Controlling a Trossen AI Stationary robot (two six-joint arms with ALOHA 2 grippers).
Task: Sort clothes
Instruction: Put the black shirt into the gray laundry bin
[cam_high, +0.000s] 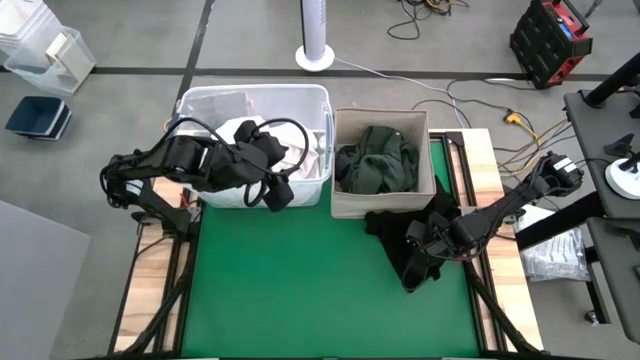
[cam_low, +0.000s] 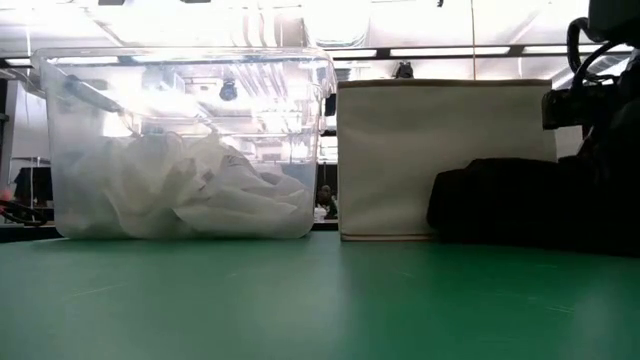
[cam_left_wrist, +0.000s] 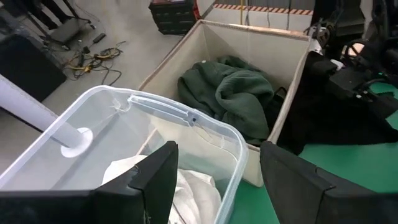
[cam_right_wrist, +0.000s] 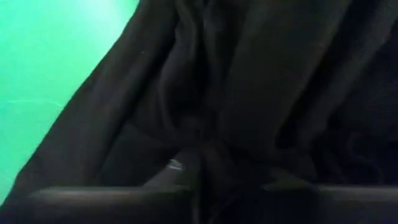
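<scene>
A black garment (cam_high: 385, 225) lies bunched on the green mat (cam_high: 300, 290), against the near right corner of the beige box (cam_high: 382, 112). My right gripper (cam_high: 418, 248) is down on it and shut on its cloth. A dark green garment (cam_high: 378, 160) fills the beige box. White clothes (cam_left_wrist: 186, 186) lie in the clear plastic bin (cam_high: 255, 92). My left gripper (cam_left_wrist: 214, 155) hovers open over the bin's near right part, with nothing between its fingers. My right gripper pinches a gathered fold of the black garment (cam_right_wrist: 205, 143) between its two fingers. It comes slanting down from the table's right side. The cloth bunches toward the pinch, and the rest of the garment (cam_low: 500, 200) lies on the mat. How many layers it holds cannot be told.
The bin and the box stand side by side along the mat's far edge. The mat's near and left parts lie bare. Wooden table edges (cam_high: 505, 290) flank the mat. A fan base (cam_high: 314, 58) and cables lie on the floor beyond.
</scene>
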